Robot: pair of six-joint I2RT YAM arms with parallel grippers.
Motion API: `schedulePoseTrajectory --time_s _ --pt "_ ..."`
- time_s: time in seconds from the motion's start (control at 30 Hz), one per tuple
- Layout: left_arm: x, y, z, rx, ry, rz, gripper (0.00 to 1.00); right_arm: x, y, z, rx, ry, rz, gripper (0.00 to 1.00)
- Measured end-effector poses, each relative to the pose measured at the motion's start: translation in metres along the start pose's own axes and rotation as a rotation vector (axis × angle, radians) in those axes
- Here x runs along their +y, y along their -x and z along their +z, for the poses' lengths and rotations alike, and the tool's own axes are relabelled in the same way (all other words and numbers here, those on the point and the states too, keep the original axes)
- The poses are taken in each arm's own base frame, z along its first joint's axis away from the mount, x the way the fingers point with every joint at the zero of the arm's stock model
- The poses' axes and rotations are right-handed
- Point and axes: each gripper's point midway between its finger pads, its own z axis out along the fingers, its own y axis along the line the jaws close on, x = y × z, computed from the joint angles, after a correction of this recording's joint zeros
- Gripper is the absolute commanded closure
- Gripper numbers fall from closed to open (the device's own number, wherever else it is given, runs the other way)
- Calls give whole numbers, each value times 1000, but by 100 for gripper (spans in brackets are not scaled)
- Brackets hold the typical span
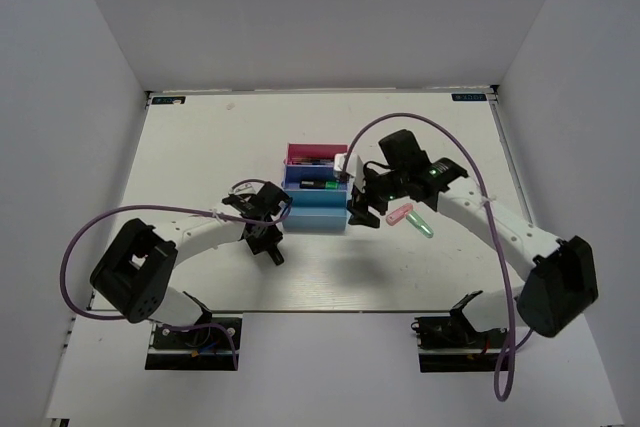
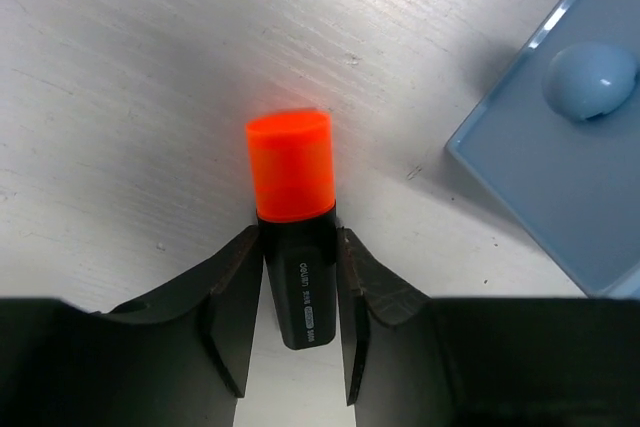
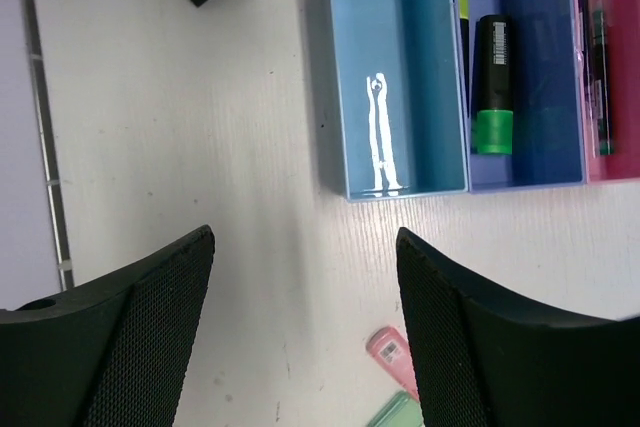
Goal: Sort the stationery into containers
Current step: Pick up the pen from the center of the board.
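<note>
Presently the orange-capped highlighter [image 2: 291, 179] is clamped by the left jaws (right jaws open); it could be levered loose if knocked on the light blue tray [image 2: 540, 209].

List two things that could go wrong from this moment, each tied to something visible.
1. The left tool grips the orange-capped highlighter by its black body, next to the cap; it may pivot, slip, or clip the nearby light blue tray.
2. The open right tool hangs near the pink marker and mint marker, lying side by side; closing could catch both.
</note>
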Motion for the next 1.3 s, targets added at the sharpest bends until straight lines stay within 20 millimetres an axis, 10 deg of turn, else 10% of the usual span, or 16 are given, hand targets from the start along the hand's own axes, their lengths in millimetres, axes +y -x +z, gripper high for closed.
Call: schedulePoseTrajectory --time_s 0.4,0.67,0.93,1.0,1.3 --pt "37 -16 -8 81 139 82 44 29 -1 -27 -91 3 26 24" --pt "35 -22 -8 110 125 94 95 32 -6 -34 -111 -13 44 24" --pt "53 -27 -34 106 174 306 100 37 -17 -37 -97 -25 69 22" --pt "35 -12 -55 54 102 380 100 38 -22 -36 -82 -22 74 96" --pt "-101 74 -153 -269 -413 1001 100 61 -69 -25 1 16 175 100"
